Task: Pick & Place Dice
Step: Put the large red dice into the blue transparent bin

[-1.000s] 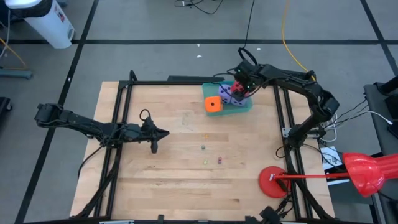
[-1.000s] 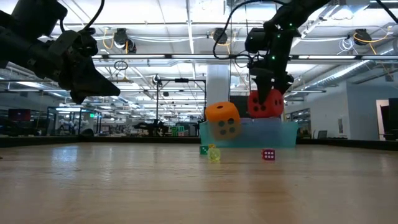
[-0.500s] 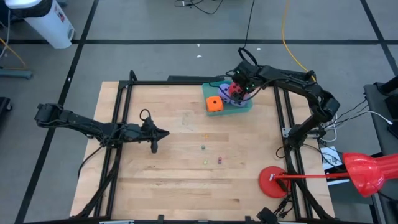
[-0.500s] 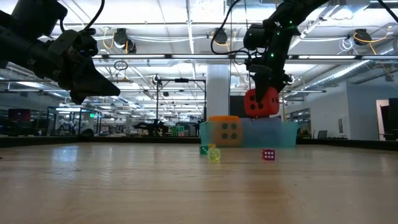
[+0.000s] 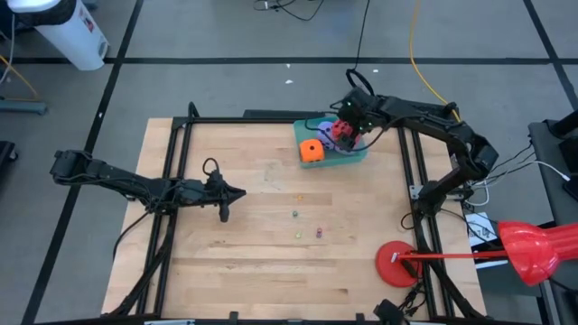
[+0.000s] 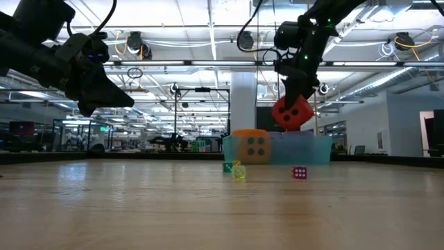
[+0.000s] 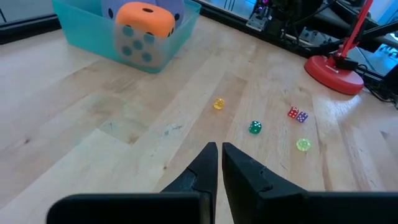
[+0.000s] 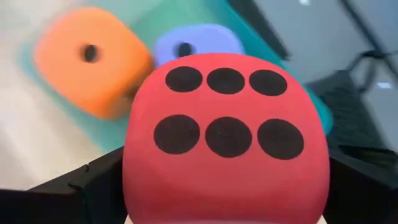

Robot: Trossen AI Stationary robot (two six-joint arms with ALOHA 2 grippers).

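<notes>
Red die hanging in the right gripper above the teal bin.

Wooden table (image 5: 271, 253) is carrying tiny scattered dice (image 7: 255, 127) in the near middle, while the left gripper (image 5: 237, 193) is hovering over its left half with fingers pressed together, holding nothing. Farther back, the orange die (image 5: 311, 151) is sitting in the teal bin (image 5: 354, 155) beside a lavender die (image 8: 196, 42). Above the bin, the right gripper (image 6: 294, 104), spread wide, is clasping the red die (image 6: 291, 112), tilted, clear of the bin's rim.

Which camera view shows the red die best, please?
The right wrist view: the red die fills it, six pips showing, between the right gripper's fingers. The low view shows it tilted above the bin; the high view barely; the left wrist view not at all.
</notes>
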